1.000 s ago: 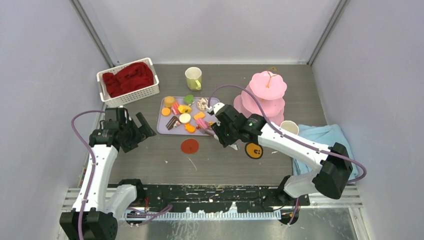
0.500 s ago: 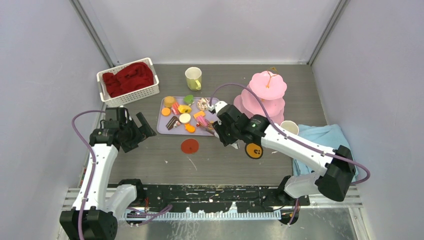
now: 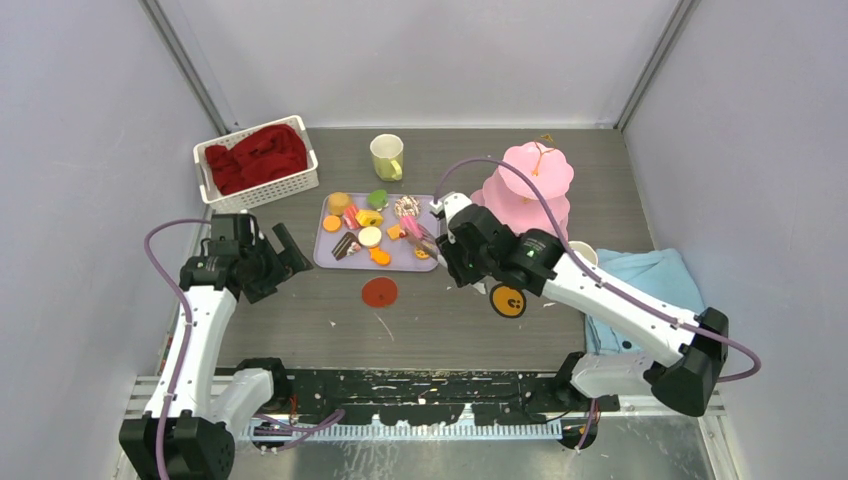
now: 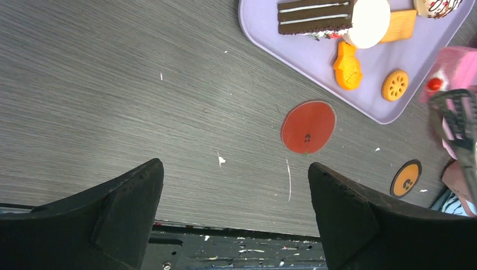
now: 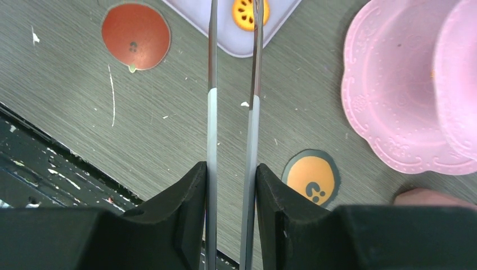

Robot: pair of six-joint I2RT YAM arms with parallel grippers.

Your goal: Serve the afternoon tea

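Grey wood-grain bench (image 3: pixel 440 320). Glossy, scallop-rimmed pink three-tier stand (image 3: pixel 535 175) at upper right. Flat lavender tray (image 4: pixel 315 59) of moulded toy pastries (image 4: pixel 368 19) at centre. Right hand (image 5: pixel 232 180) clamps thin metal tongs (image 5: pixel 211 84), apparently pinching a smooth pink cake slice (image 4: pixel 458 64) over the tray's right side. A loose pinch could drop it. Left hand (image 4: pixel 233 169) gapes wide, empty.

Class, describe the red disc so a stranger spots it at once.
Find the lilac tray mid-table. Just off its near edge lies a flat red disc. Unlike the orange disc to its right, it has no black rim.
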